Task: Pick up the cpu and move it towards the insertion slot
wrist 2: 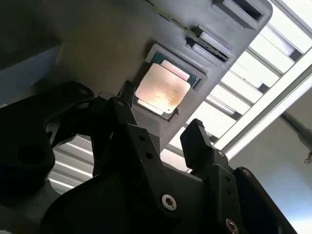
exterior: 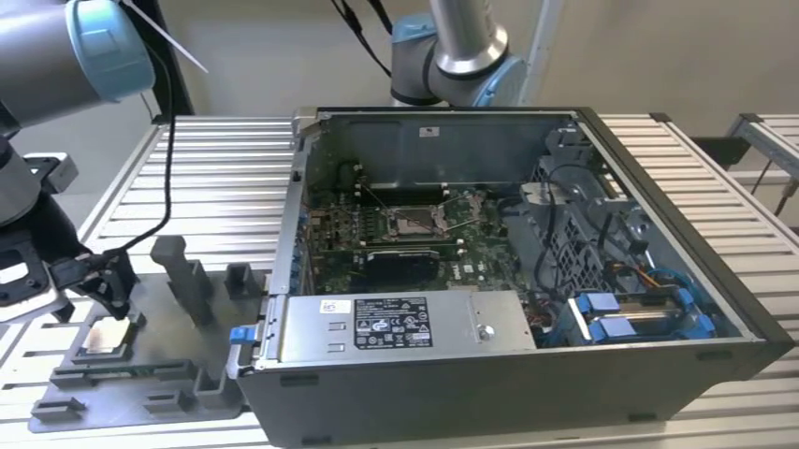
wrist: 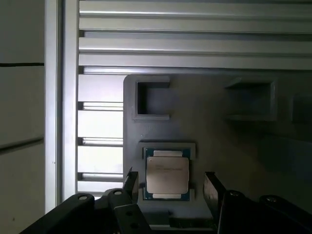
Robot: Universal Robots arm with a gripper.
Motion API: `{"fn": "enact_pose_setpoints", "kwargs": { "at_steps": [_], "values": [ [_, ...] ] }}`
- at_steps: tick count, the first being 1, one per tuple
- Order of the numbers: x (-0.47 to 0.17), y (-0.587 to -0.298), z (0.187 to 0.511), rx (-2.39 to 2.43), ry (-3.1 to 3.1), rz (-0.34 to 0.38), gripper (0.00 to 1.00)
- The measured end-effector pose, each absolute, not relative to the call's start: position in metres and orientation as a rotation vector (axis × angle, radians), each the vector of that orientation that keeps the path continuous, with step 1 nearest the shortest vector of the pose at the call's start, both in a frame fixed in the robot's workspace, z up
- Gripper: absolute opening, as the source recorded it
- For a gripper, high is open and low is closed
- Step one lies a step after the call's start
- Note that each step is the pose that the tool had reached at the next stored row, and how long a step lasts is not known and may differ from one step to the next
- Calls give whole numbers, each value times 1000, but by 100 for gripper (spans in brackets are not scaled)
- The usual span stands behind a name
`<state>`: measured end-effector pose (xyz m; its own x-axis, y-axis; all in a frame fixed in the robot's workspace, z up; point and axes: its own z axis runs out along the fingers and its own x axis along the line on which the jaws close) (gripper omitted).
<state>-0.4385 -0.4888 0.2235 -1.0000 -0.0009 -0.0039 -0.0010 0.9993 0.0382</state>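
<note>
Right in close, the end effector (wrist 2: 157,116) hangs released, its two dark fingers (wrist: 210,187) spread either side of the cpu (wrist: 167,174) and apart from it, nothing in the grip! The cpu lies flat, silvery face up, in its square pocket of the grey tray (wrist: 219,141), and that tray sits at the desk's (exterior: 212,187) near corner on the exterior view's left. So this reads as the pick-up step, the approach, with the grasp not yet made. My call: the grasp wants the fingers lowered square to two opposite edges of the chip and closed gently, since it looks thin and sits in a shallow recess. Further on, the open computer case (exterior: 500,374) sits across the desk's middle, and deep inside it the insertion slot (exterior: 413,222) shines on the green board (exterior: 469,257), well apart from the cpu. The desk is ribbed aluminium; beyond its far edge, a plain pale wall (exterior: 250,56)
</note>
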Motion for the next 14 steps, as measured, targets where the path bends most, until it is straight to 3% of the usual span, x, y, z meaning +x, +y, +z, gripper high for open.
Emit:
{"fn": "enact_pose_setpoints", "kwargs": {
  "at_steps": [14],
  "values": [
    [-440,-490,207,-2,3137,60,100]
  ]
}}
